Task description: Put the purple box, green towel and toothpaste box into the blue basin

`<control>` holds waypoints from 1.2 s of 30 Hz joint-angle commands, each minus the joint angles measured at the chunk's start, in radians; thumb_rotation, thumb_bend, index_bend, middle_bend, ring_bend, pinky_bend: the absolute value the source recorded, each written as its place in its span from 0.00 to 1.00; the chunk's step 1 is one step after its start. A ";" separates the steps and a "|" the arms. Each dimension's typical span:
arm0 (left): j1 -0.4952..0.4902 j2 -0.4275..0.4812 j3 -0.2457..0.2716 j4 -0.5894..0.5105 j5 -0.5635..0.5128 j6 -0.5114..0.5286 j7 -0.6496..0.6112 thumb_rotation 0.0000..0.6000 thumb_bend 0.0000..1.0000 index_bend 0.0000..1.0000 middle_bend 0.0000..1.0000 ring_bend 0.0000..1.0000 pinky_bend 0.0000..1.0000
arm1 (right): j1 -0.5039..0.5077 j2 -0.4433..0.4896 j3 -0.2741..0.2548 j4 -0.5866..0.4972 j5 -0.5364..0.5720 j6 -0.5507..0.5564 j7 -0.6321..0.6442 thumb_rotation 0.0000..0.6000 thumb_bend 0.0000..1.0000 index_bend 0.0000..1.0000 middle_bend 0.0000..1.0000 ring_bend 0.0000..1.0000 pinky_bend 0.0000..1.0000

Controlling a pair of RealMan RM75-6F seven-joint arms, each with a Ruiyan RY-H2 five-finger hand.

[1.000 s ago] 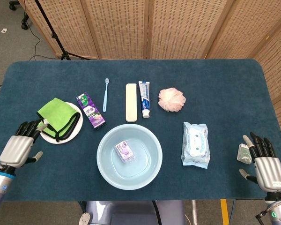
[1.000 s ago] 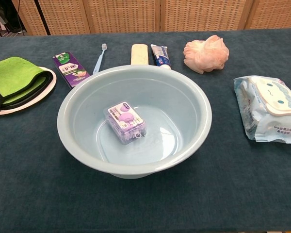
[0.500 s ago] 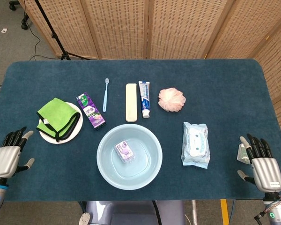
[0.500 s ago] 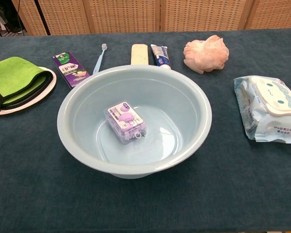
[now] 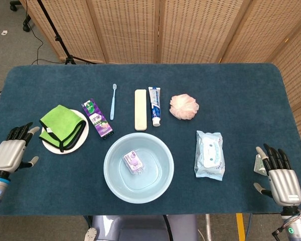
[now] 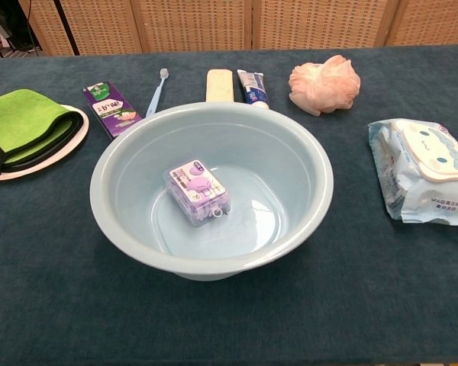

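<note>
A clear purple box (image 5: 134,162) (image 6: 197,191) lies inside the light-blue basin (image 5: 107,168) (image 6: 321,165) at the table's near middle. Left of the basin, the folded green towel (image 5: 62,127) (image 6: 21,124) rests on a white plate (image 5: 50,145). The purple and green toothpaste box (image 5: 98,118) (image 6: 111,107) lies flat between the plate and the basin. My left hand (image 5: 10,150) hovers just left of the plate with fingers apart, holding nothing. My right hand (image 5: 279,176) stays at the near right edge, fingers spread and empty. Neither hand shows in the chest view.
Behind the basin lie a blue toothbrush (image 5: 113,100), a cream case (image 5: 140,109), a toothpaste tube (image 5: 155,105) and a pink bath puff (image 5: 183,106). A pack of wet wipes (image 5: 209,154) sits right of the basin. A small packet (image 5: 259,163) lies by my right hand.
My left hand drew back from the plate's edge toward the near left, then came a little forward again. The right hand slid slightly toward the near edge. The objects have not moved.
</note>
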 commanded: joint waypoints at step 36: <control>-0.443 -0.155 0.061 0.187 -0.655 -0.335 0.469 1.00 0.28 0.00 0.00 0.00 0.03 | 0.000 0.007 0.005 0.009 0.006 0.002 0.041 1.00 0.08 0.00 0.00 0.00 0.00</control>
